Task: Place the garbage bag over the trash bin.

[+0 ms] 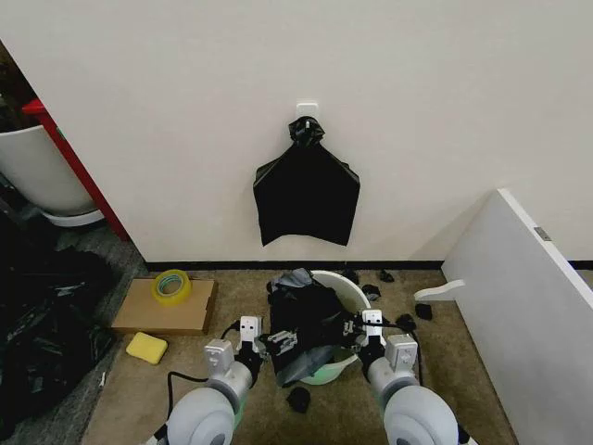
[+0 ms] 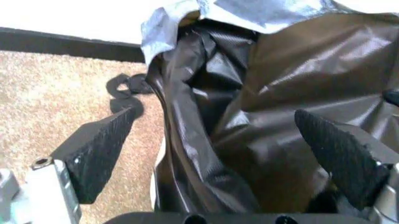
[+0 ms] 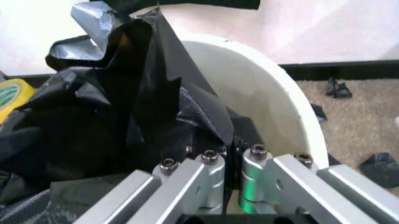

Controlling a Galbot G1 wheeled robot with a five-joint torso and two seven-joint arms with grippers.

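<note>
Looking down from the head camera, the garbage bag (image 1: 304, 320) is bunched up over the trash bin (image 1: 350, 289), covering the bin's 9 o'clock side and most of the middle, while the white rim at about 1 to 3 o'clock is still bare. The bin sits on the carpet (image 1: 241, 408) just in front of the wall.

The left gripper (image 1: 269, 343) is at the bag's 8 o'clock edge. Its wrist camera shows both black fingers (image 2: 100, 147) spread wide apart, with the glossy bag film (image 2: 274, 93) lying between them but not pinched.

The right gripper (image 1: 357, 326) is at the bin's 4 o'clock side, right at the rim. In its wrist view the jaws are squeezed together on a fold of the bag (image 3: 156, 107), and the film rises up from there like a tent, with the cream inside wall of the bin (image 3: 262, 98) just beside it.

Other stuff around: a flat black bundle (image 1: 307, 190) hanging on the wall at 12 o'clock, a yellow tape roll (image 1: 171, 285) on a cardboard sheet (image 1: 165, 309) at 9 o'clock, a yellow sponge (image 1: 146, 348) near it, and small black scraps (image 1: 298, 400) on the carpet.
</note>
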